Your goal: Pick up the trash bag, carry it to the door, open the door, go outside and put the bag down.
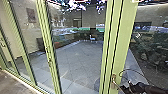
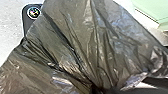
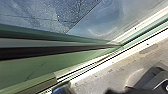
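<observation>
Left gripper [image 2: 94,87]: grasping the trash bag [image 2: 82,37], whose dark film bunches into folds at the grip | Right gripper [image 1: 125,88]: beside the door handle [image 1: 113,80]; clenched or released, I can't tell from here | Beyond the right gripper: pale-green door frame [image 1: 126,37], and grey paving [image 1: 77,57] through the glass

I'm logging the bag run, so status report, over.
Trash bag bunched at left gripper. Right gripper near door handle. Green-framed glass ahead, paving beyond.

Green door frame [image 1: 126,37] (yellowish), grey-brown trash bag [image 2: 87,37]
</observation>
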